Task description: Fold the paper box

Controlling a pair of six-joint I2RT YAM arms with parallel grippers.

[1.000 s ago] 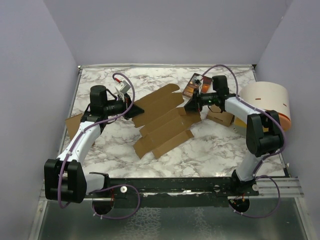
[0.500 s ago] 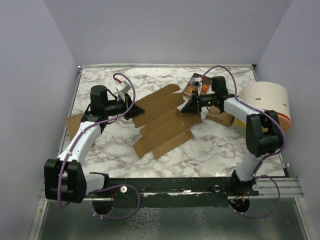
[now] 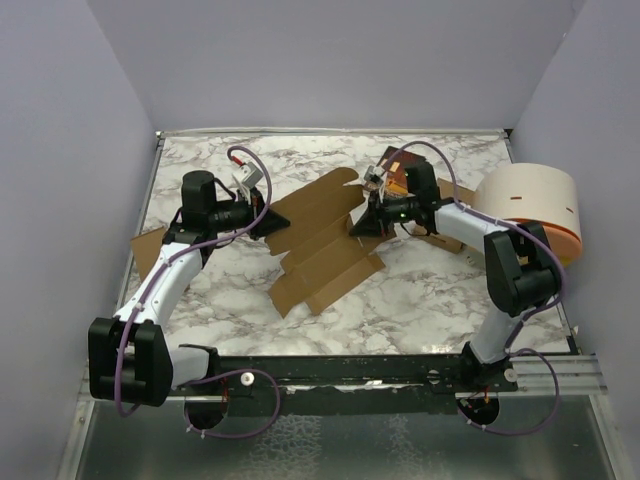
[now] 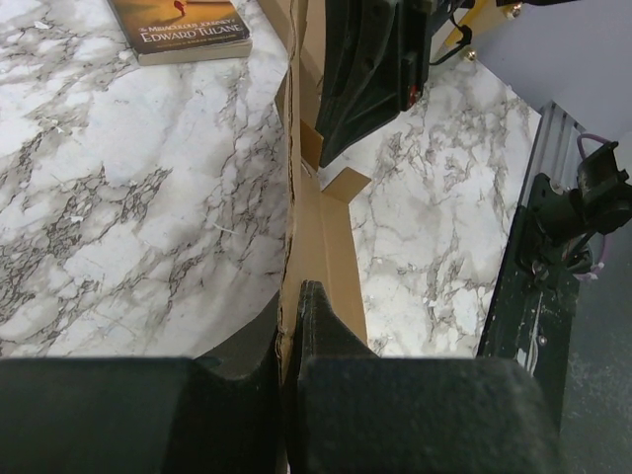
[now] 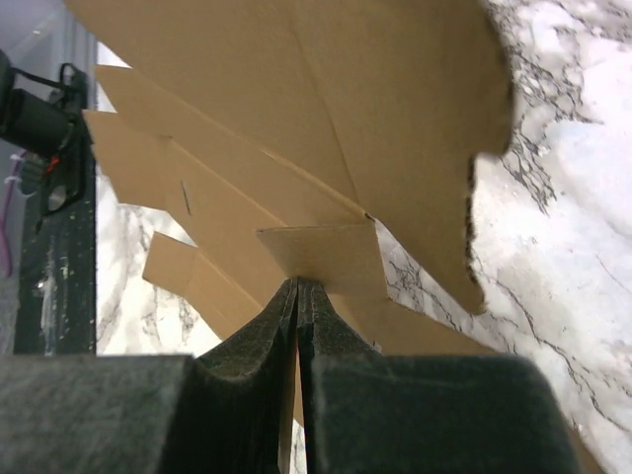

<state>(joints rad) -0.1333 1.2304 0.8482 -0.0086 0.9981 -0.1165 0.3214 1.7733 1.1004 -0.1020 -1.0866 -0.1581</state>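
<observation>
Since a second ago my right arm has swung inward toward the middle of the desk (image 3: 430,290), pushing the right-hand flap of the paper box (image 3: 320,250) with it, so the sheet looks narrower on that side; my left arm has not shifted.

Both pairs of jaws are closed, only the left on cardboard; the left jaws pinch the box's far-left edge, which runs edge-on between the fingers in the left wrist view; the right jaws press against a small tab on its right edge.

My worry is the hold — only the left side has a thin lip of card; if I push inward faster than the creases give, the tab could slide off my fingertips or tear at its root; the panel might also buckle away from its crease line instead of folding on it. The booklet (image 4: 183,28) lies near my right arm — a wide swing could knock it.

The box lies mid-desk between the two pairs of jaws, its near flaps flat on the marble, the pinched edge apparently lifted.
</observation>
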